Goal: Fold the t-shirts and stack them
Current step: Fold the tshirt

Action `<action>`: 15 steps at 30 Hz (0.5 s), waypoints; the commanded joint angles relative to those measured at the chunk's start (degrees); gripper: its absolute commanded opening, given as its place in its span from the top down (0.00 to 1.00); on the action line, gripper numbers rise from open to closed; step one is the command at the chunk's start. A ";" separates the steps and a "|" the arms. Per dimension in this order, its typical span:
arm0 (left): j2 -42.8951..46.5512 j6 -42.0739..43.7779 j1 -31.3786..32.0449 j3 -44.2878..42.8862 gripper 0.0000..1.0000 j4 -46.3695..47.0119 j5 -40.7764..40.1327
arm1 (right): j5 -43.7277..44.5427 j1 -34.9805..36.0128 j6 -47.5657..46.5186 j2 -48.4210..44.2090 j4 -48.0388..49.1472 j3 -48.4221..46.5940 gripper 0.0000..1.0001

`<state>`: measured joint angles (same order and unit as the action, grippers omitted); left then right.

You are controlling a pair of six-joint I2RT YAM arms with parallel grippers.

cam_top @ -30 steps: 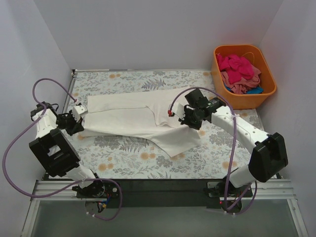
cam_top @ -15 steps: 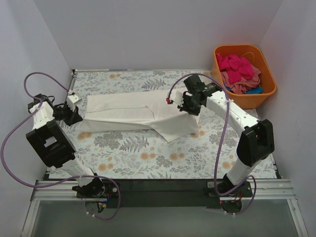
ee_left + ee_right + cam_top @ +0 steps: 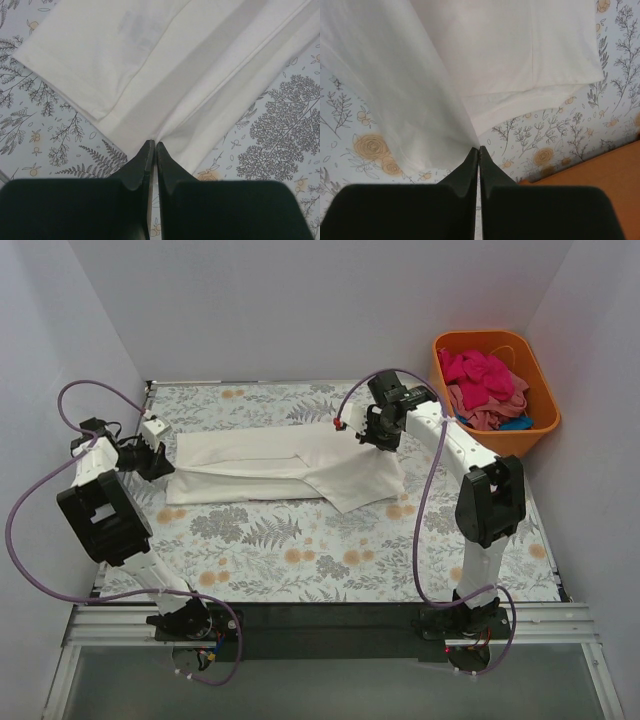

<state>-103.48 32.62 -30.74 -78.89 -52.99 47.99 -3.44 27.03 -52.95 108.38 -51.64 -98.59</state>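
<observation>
Mostly flat, the white t-shirt (image 3: 270,465) lies stretched across the far half of the table (image 3: 300,560), partly folded, with a flap at its right end angling toward the near edge. The left gripper (image 3: 160,455) has its jaws pressed together on the shirt's left end, near the table's left edge. The right gripper (image 3: 372,435) pinches the right end likewise, the cloth drawn up to its tips. More t-shirts (image 3: 480,375), magenta, pink and blue, are heaped in the orange tub (image 3: 495,448) at the far right corner.

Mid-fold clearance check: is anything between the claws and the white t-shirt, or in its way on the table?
Nothing visible. The left claw and the right claw are each shut on the white t-shirt, no obstacle shows on the table around it, and the orange tub stands apart at the far right.
</observation>
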 commanded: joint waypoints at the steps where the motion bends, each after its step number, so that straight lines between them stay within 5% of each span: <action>1: -1.45 -3.35 1.03 -2.84 1.00 4.47 -0.26 | 1.16 -0.83 -4.26 2.53 -1.19 -4.33 0.99; 15: -7.70 -7.22 2.35 -4.51 1.00 9.92 -2.81 | 2.12 -1.89 -6.73 13.08 -1.10 -14.08 0.99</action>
<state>-111.61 26.46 -28.60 -81.54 -45.78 45.52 -2.42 25.67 -55.77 120.36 -52.23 -109.21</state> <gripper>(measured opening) 0.018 0.020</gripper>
